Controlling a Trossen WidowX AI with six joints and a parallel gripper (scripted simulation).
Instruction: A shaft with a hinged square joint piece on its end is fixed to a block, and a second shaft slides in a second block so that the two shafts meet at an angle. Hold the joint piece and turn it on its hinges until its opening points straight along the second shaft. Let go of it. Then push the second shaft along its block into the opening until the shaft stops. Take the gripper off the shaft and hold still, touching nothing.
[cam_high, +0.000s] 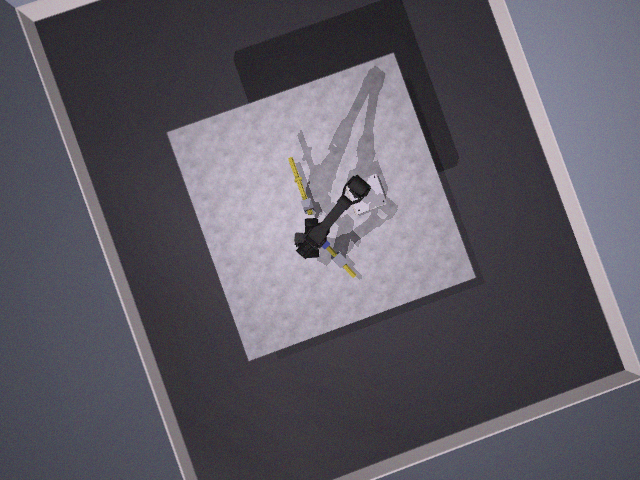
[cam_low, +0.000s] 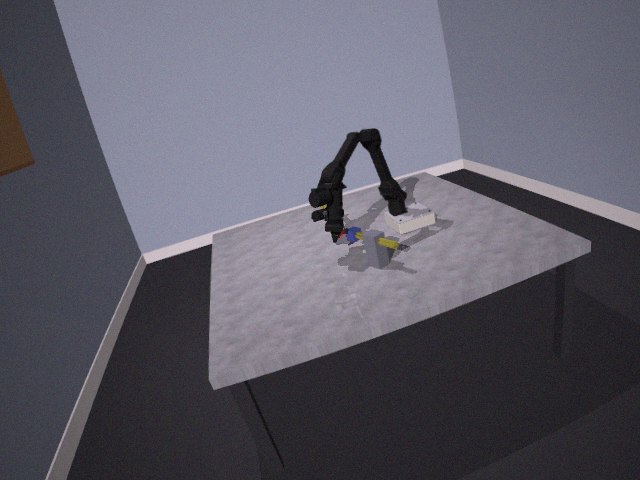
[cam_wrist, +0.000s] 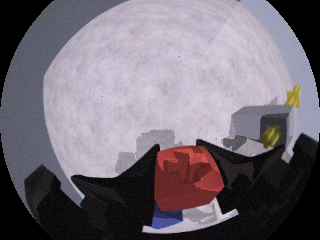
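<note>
My gripper (cam_wrist: 178, 145) (cam_low: 338, 238) is shut on the red joint piece (cam_wrist: 189, 177) (cam_low: 341, 235), one finger on each side. The piece's cross-shaped opening faces the wrist camera; whether it lines up with the second shaft I cannot tell. A blue part (cam_wrist: 166, 218) (cam_low: 353, 235) (cam_high: 326, 244) joins it to the first yellow shaft (cam_high: 349, 270) (cam_low: 388, 242), held in a grey block (cam_high: 339, 259) (cam_low: 376, 250). The second yellow shaft (cam_high: 299, 186) (cam_wrist: 271, 136) runs through the second grey block (cam_high: 307, 204) (cam_wrist: 245, 122), its near end apart from the joint piece. In the top view the arm hides the joint piece.
The arm's white base (cam_high: 377, 198) (cam_low: 413, 223) stands on the pale square table (cam_high: 248, 310) (cam_low: 289, 320), to the right of both blocks in the top view. The arm arches from it over the first block's side. Arm and shaft shadows fall around the blocks.
</note>
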